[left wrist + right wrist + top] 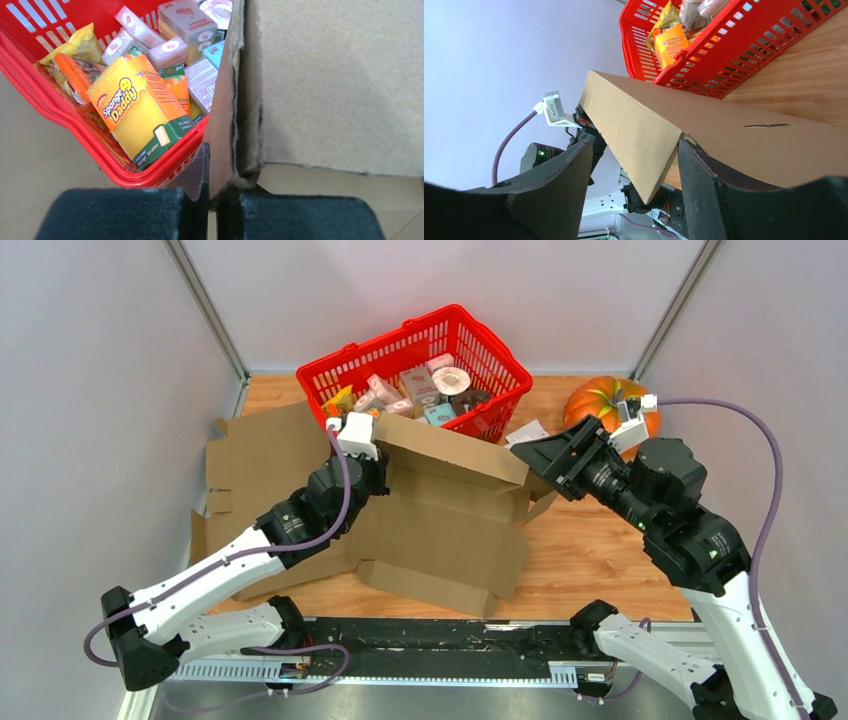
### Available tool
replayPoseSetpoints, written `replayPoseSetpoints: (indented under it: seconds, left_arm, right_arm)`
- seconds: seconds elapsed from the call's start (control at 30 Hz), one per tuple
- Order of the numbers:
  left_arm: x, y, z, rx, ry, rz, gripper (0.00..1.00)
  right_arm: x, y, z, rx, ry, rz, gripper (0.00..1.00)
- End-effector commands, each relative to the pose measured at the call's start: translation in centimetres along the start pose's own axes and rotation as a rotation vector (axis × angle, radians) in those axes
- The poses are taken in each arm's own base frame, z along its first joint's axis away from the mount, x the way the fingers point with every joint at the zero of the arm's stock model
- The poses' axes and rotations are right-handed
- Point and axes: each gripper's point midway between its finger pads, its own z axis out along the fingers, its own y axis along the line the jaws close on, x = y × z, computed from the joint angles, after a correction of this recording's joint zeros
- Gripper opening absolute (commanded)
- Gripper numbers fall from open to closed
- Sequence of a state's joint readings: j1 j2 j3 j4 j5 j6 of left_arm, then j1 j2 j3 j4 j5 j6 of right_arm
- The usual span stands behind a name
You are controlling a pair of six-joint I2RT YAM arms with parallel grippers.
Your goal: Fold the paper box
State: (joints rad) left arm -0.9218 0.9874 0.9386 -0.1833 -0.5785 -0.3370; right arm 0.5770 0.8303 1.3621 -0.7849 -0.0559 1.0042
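Clamped shut on an upright wall edge of the cardboard box, the left claw has the board pinched between its two dark fingers. The right claw has its jaws apart, straddling the pointed corner of one box flap. That flap lies against one finger, with a gap to the other.

The one box stands half-formed at the middle of the wooden table, its near flaps splayed flat. More flat cardboard spreads to the left under the left arm, and I cannot tell whether it belongs to the same box.

One red plastic basket stands just behind the box, and one orange pumpkin sits to its right, partly hidden by the right wrist. One small white card lies between them.

The basket holds many small packets. Only one reads clearly, a yellow Sponge Daddy pack. The rest overlap or are cut off by the box wall.
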Motion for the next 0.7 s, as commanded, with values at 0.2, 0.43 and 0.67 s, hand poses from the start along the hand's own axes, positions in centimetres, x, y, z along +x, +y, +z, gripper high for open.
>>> replayPoseSetpoints:
  seconds: [0.2, 0.43, 0.67]
  left_arm:
    - [-7.0, -1.3, -0.6, 0.016, -0.172, -0.087, 0.00]
    - [-7.4, -2.1, -0.6, 0.060, -0.189, -0.097, 0.00]
    - [-6.5, -2.3, -0.5, 0.073, -0.181, -0.117, 0.00]
  right_arm:
    - [2.5, -0.9, -0.4, 0.012, 0.119, -0.021, 0.68]
    - [2.4, -0.6, 0.5, 0.004, 0.108, 0.051, 0.54]
    - [0.8, -0.1, 0.3, -0.010, 0.016, 0.148, 0.03]
